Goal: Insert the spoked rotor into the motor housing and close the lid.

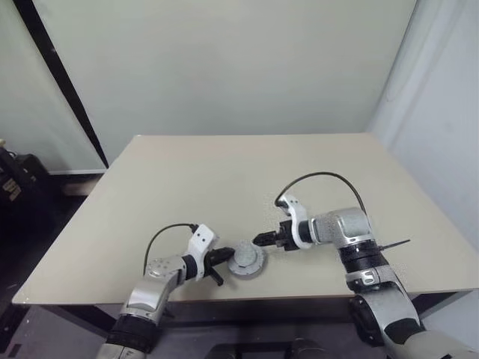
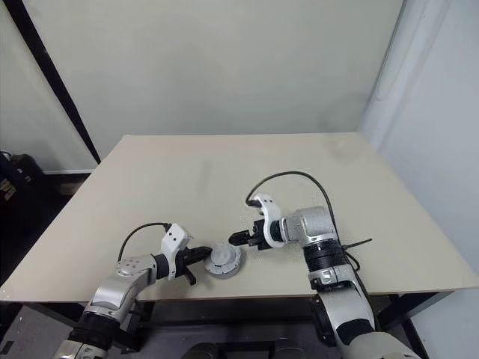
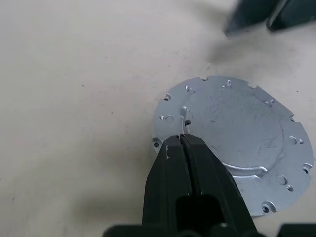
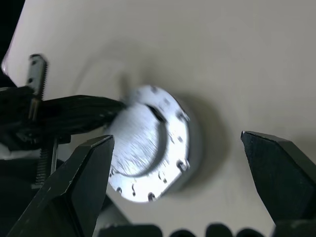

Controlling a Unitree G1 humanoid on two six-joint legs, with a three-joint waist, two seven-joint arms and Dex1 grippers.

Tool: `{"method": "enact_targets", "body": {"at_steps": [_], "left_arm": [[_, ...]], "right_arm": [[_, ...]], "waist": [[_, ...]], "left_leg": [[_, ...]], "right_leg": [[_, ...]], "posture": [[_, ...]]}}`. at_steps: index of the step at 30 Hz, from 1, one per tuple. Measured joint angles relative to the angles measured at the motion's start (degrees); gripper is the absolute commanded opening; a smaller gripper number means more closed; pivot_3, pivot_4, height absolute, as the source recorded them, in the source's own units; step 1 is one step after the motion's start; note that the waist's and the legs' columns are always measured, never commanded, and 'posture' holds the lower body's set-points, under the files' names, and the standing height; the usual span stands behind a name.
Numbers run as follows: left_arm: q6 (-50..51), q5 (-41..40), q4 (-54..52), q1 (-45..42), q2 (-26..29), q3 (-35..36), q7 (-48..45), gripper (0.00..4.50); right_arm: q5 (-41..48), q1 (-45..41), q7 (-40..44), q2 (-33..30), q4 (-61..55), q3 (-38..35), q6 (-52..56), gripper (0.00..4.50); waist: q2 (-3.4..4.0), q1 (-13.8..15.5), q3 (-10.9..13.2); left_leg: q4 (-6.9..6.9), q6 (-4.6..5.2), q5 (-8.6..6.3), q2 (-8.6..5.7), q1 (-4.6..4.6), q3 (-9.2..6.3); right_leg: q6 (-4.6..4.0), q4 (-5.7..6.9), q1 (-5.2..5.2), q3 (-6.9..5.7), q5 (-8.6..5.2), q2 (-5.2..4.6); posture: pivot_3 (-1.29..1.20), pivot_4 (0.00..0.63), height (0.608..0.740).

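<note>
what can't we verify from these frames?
- Spoked rotor: the lid covers the motor housing, so what lies beneath is hidden.
- Lid seating: right wrist view is blurred; head views too small.
- Left hand: shut at the lid's rim; contact unclear.
- Right hand: open, holding nothing.

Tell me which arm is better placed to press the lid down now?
Left, probably. The left claw, shut, already rests at the edge of the flat round grey metal lid on the beige table. The right claw is open and hangs apart from it.
</note>
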Motion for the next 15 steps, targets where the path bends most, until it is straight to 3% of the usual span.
{"method": "enact_targets", "body": {"at_steps": [15], "left_arm": [[1.4,0.1,-2.1,0.8,0.6,0.0,-0.1,0.00]], "right_arm": [[8.4,-0.9,-8.4,5.5,13.0,-16.9,2.7,4.49]], "waist": [[0.02,0.0,0.0]], "left_leg": [[-0.10,0.10,-0.05,0.00,-0.01,-0.01]], "right_leg": [[0.01,-0.12,0.06,0.01,0.01,0.04]], "posture": [[0.00,0.000,0.740]]}}
